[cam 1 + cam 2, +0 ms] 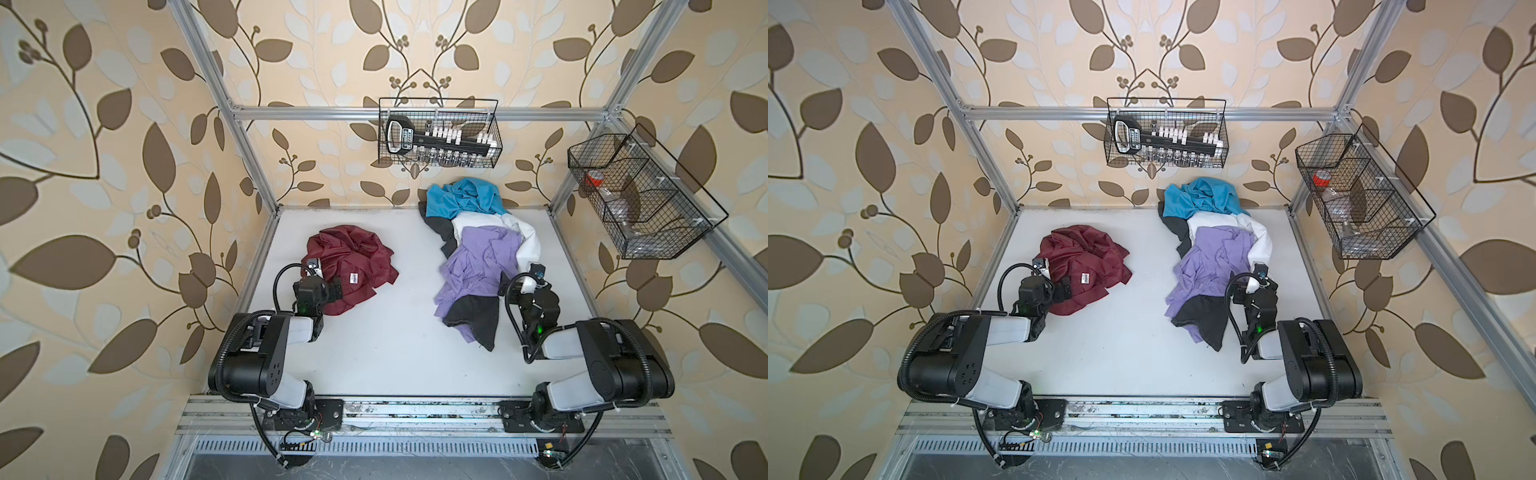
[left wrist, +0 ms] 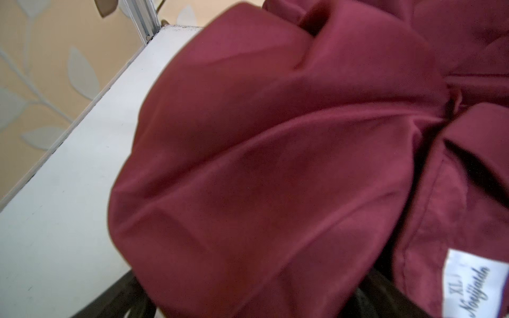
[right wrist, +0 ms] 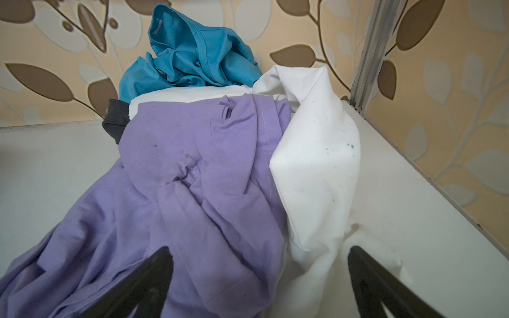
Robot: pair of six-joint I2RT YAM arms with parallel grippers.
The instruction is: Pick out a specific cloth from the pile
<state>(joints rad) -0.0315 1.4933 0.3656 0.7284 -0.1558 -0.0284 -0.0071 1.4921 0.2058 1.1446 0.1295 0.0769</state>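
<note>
cloth [image 1: 353, 257]: on table [image 1: 395, 353], apart from pile [image 1: 478, 257]
left gripper [image 1: 332, 287]: fingers hidden by cloth, cannot tell
right gripper [image 3: 259, 250]: fingers apart by pile

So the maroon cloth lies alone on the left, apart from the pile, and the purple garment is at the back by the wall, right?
Not quite. The maroon cloth does lie alone on the left, apart from the pile, but the turquoise garment is at the back by the wall; the purple garment lies nearer the front, as both top views show.
</note>
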